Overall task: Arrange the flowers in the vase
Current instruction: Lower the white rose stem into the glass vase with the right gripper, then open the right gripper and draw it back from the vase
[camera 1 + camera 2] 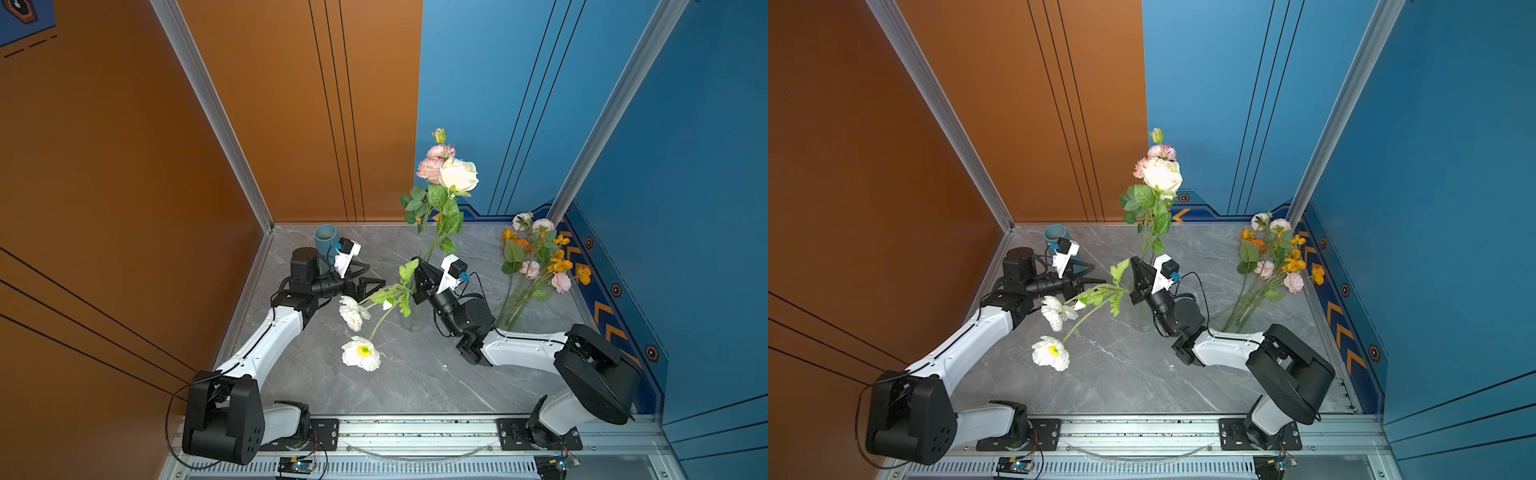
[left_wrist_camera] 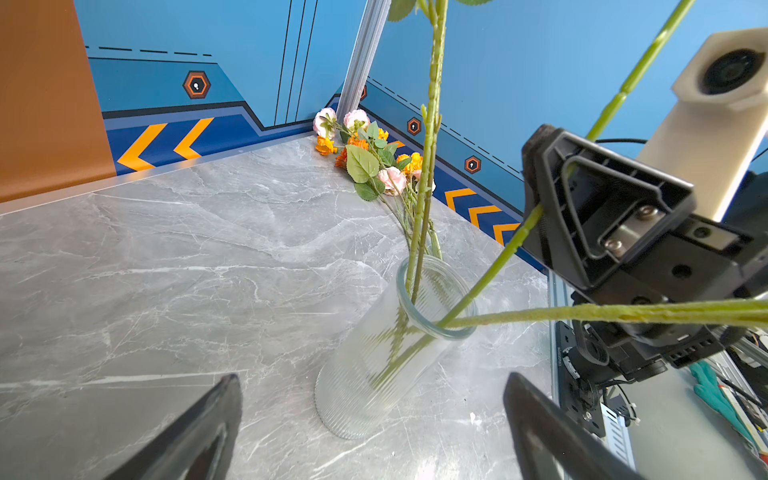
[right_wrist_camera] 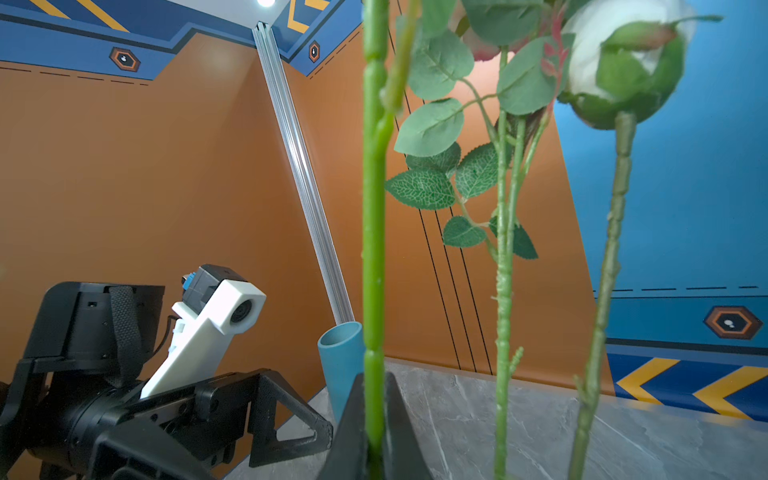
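Right gripper [image 2: 536, 208] is pinched on a bright green stem [image 3: 374, 249] just above the clear ribbed vase [image 2: 395, 345]. The stem runs steeply down into the mouth, so letting go looks like the next step. White blooms [image 1: 360, 353] loll from the vase toward the near edge of the surface [image 1: 415, 386]; the cream rose [image 1: 458, 174] and pink ones [image 1: 430, 169] stand tall. Left gripper [image 1: 376, 275], spread wide and empty, faces the vase from the left. Loose flowers [image 1: 536, 266] lie at the far right corner, stems pointing toward the right arm [image 1: 523, 349], the nearer one.
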`<state>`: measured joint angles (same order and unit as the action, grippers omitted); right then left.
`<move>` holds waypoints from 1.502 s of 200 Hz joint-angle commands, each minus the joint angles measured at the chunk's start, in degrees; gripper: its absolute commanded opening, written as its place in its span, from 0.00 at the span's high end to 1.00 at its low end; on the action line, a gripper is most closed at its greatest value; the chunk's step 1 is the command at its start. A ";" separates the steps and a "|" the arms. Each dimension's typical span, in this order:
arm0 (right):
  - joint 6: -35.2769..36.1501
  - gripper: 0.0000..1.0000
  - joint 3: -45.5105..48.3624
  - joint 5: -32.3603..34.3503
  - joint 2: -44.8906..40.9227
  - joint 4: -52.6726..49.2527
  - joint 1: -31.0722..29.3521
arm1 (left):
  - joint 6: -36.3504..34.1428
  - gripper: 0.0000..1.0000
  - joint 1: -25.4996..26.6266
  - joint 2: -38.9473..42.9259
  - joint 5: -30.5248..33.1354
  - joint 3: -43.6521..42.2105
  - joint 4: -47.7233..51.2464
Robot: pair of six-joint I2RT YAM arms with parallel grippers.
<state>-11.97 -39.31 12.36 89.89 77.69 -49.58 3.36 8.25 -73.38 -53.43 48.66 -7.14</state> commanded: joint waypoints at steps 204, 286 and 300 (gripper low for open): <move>2.45 0.22 3.48 7.58 -11.49 -17.87 -3.33 | 0.60 0.02 0.36 1.19 -1.79 1.43 -1.05; -2.45 0.08 -0.47 4.21 -25.69 -53.41 -3.50 | 0.72 0.02 0.40 1.18 -1.94 1.46 -1.05; -3.46 0.06 -0.34 3.58 -27.90 -57.11 -3.50 | 0.69 0.02 0.52 1.30 -1.94 1.39 -1.04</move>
<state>-12.71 -38.87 18.00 65.47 32.64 -52.73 3.55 8.32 -73.36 -53.63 48.66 -7.14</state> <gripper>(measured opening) 0.930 0.980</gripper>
